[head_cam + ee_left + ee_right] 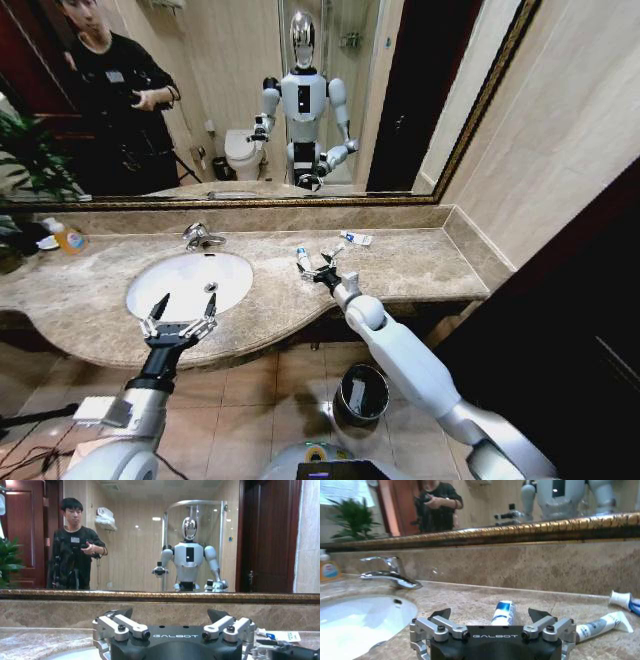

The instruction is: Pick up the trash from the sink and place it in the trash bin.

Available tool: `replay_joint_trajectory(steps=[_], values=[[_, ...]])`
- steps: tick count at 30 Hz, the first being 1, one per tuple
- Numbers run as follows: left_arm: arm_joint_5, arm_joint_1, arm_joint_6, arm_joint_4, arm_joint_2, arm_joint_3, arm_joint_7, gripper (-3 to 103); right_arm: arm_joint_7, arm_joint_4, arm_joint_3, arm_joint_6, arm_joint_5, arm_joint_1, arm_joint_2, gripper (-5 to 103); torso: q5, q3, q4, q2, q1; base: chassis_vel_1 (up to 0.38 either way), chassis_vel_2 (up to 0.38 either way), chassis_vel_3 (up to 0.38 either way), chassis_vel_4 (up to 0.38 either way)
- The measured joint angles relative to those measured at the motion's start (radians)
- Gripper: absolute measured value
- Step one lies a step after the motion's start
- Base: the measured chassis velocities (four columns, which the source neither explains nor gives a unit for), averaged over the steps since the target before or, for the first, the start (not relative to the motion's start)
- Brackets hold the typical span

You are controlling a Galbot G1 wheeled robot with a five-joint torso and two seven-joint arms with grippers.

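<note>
While open, right pincer [490, 620], white-blue tube [503, 612] just ahead

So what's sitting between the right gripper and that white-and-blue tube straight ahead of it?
Nothing. In the right wrist view the open right gripper lines up on the small white-blue tube, with bare marble countertop around it.

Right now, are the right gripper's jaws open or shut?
Open. The right gripper has its jaws spread apart over the countertop, with the small white-blue tube lying between them, not yet clamped.
</note>
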Motion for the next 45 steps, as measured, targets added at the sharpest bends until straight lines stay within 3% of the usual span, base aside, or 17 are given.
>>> replay_joint_trajectory(steps=[9,19,24,26,27,32,40,45], values=[[0.0,0.0,0.0,0.0,0.0,0.0,0.0,100,0.148,-0.047,-0.024,-0.064,0.02,0.027,0.051,100,0.0,0.0,-0.0001,0.0,0.0,0.0,0.0,0.0,0.0],[0.0,0.0,0.0,0.0,0.0,0.0,0.0,100,0.184,-0.053,-0.026,-0.088,0.033,0.019,0.073,101,0.0003,0.0,0.0,0.0,0.0,0.0,0.0,0.0,0.0],[0.0,0.0,0.0,0.0,0.0,0.0,0.0,100,0.184,-0.065,-0.028,-0.088,0.033,0.018,0.078,86,0.0002,0.0,-0.0001,0.0,0.0,0.0,0.0,0.0,0.0],[0.0,0.0,0.0,0.0,0.0,0.0,0.0,100,0.183,-0.079,-0.028,-0.088,0.031,0.019,0.083,76,0.0003,0.0,-0.0001,0.0,0.0,0.0,0.0,0.0,0.0],[0.0,0.0,0.0,0.0,0.0,0.0,0.0,100,0.183,-0.079,-0.028,-0.088,0.031,0.019,0.083,76,0.0003,0.0,-0.0001,0.0,0.0,0.0,0.0,0.0,0.0],[0.0,0.0,0.0,0.0,0.0,0.0,0.0,100,0.181,-0.094,-0.025,-0.083,0.027,0.025,0.091,48,0.0002,0.0,0.0,0.0,0.0,0.0,0.0,0.0,0.0],[0.0,0.0,0.0,0.0,0.0,0.0,0.0,100,0.181,-0.082,-0.02,-0.066,0.021,0.019,0.073,27,0.0003,0.0,-0.0001,0.0,0.0,0.0,0.0,0.0,0.0],[0.0,0.0,0.0,0.0,0.0,0.0,0.0,100,0.181,-0.066,-0.015,-0.06,0.014,0.01,0.059,25,0.0003,0.0,-0.0001,0.0,0.0,0.0,0.0,0.0,0.0]])
